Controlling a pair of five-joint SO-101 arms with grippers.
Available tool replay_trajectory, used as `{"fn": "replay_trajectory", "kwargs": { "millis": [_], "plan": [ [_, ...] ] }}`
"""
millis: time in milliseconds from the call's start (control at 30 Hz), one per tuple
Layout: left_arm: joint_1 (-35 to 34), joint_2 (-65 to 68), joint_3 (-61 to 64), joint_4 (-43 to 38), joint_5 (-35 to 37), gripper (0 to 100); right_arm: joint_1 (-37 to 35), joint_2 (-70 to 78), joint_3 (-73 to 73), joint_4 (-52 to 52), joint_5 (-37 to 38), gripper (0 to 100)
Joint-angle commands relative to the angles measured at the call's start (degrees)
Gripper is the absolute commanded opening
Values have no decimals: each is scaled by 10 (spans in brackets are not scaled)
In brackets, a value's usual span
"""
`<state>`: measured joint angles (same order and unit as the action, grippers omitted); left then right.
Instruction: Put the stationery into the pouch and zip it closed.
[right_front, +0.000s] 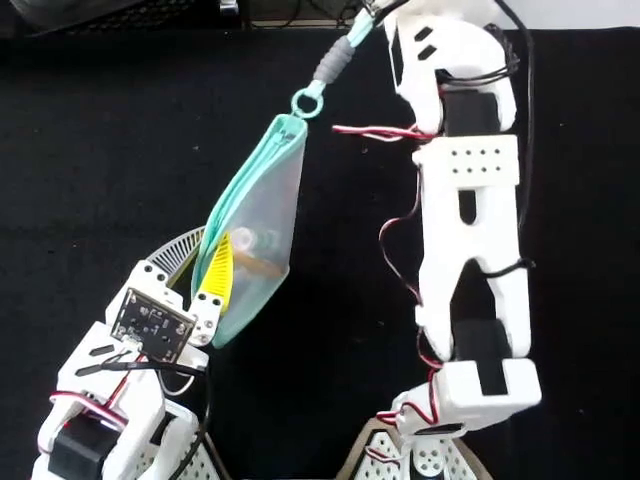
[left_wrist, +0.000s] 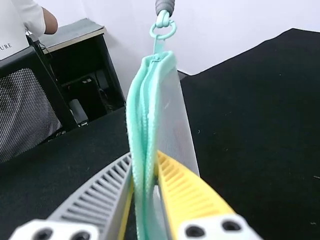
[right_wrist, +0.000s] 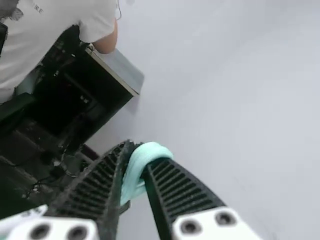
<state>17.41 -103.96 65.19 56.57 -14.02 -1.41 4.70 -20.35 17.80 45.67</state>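
Observation:
The translucent pouch (right_front: 262, 215) with a mint zip hangs stretched between my two grippers above the black table (right_front: 90, 150). My left gripper (right_front: 214, 240), one finger grey and one yellow, is shut on the pouch's lower zip edge; up close, the left gripper (left_wrist: 145, 159) has the zip band (left_wrist: 142, 125) pinched between its fingers. Small yellowish stationery (right_front: 255, 258) shows through the pouch wall. The zip's teeth lie together up to the slider ring (right_front: 308, 101). From there the pull strap (right_front: 338, 58) runs to my right gripper (right_front: 372, 12), and the right gripper (right_wrist: 142, 150) is shut on the mint strap (right_wrist: 140, 167).
The right arm (right_front: 470, 220) stretches along the right side of the table toward the far edge. A black cabinet (left_wrist: 85, 75) and a mesh chair (left_wrist: 25, 115) stand beyond the table against a white wall (right_wrist: 240, 90).

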Motion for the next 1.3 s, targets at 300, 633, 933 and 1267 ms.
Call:
{"fn": "replay_trajectory", "kwargs": {
  "millis": [300, 633, 933, 1267],
  "plan": [
    [-9, -3, -23, 7, -5, 30, 65, 9, -6, -121, 68, 12],
    [-29, -3, -23, 8, -5, 30, 67, 10, -3, -133, 68, 12],
    [-51, -3, -22, 7, -5, 30, 78, 52, -22, -122, 69, 12],
    [-52, -3, -29, 3, -5, 30, -48, -80, -31, 228, 65, 16]
  ]
}}
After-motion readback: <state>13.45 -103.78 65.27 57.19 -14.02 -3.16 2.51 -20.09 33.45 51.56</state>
